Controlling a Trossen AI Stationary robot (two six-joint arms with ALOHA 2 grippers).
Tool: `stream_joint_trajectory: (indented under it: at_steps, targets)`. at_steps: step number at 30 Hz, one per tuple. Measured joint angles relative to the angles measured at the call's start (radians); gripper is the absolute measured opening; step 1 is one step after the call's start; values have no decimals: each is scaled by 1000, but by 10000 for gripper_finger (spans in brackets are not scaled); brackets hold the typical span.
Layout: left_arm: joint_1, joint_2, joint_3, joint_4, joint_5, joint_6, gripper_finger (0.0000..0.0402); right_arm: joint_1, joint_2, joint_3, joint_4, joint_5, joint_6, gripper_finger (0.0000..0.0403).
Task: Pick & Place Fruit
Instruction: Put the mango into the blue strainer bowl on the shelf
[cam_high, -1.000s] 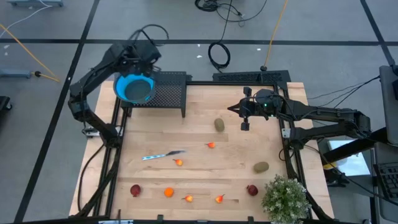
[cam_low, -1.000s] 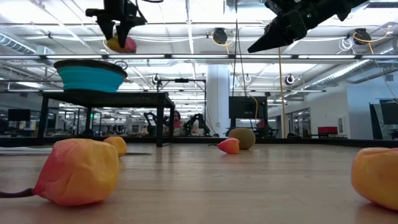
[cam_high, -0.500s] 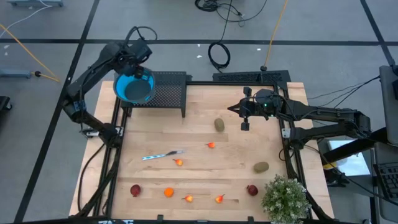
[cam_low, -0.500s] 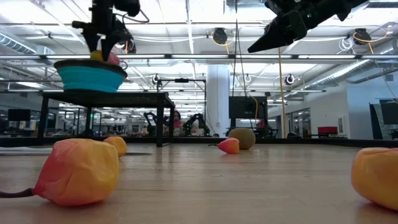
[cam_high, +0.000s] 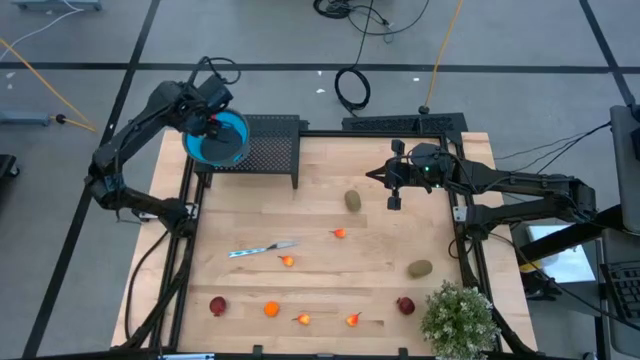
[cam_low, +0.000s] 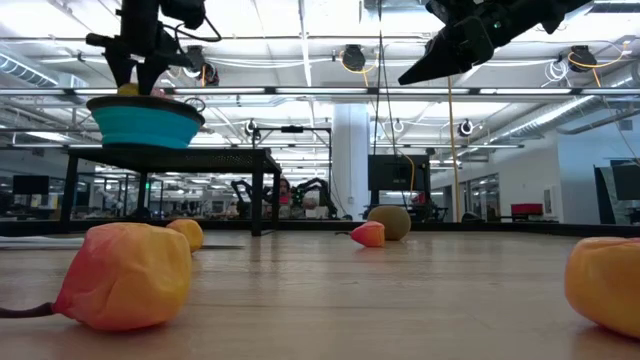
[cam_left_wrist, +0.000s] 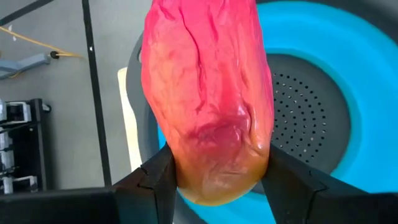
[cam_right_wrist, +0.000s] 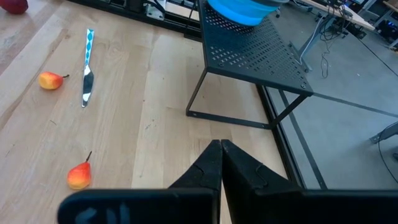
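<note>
Your left gripper (cam_left_wrist: 214, 180) is clamped on the larger orange-red fruit (cam_left_wrist: 208, 93), which hangs directly over the blue bowl (cam_left_wrist: 323, 93); that bowl sits on a black perforated stand (cam_high: 265, 140) at the far corner of the bench (cam_high: 320, 290). The fruit's skin looks wrinkled and slightly dimpled where the jaws press it, so judge it soft and light, probably a foam or plush model. It should drop without bouncing much. The hold is across its narrow lower end, with most of the body standing out ahead of the jaws, so keep it level until you let go.

The bowl beneath the jaws shows a perforated floor like a colander; the part visible past the fruit holds nothing, the rest is hidden.

Your right gripper (cam_right_wrist: 221, 162) waits above the bench with its jaws pressed together on nothing. Ahead of it lie 2 small orange fruits (cam_right_wrist: 78, 175) and a knife (cam_right_wrist: 87, 68). Kiwis (cam_high: 353, 200) and dark red pieces (cam_high: 217, 305) are well apart from both jaws.
</note>
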Motion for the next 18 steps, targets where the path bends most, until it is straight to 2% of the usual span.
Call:
stream_joint_trajectory:
  at_steps: [18]
  targets:
    - [-3,2,-13,24,48,19,184,0,0,0,0,0,0,0]
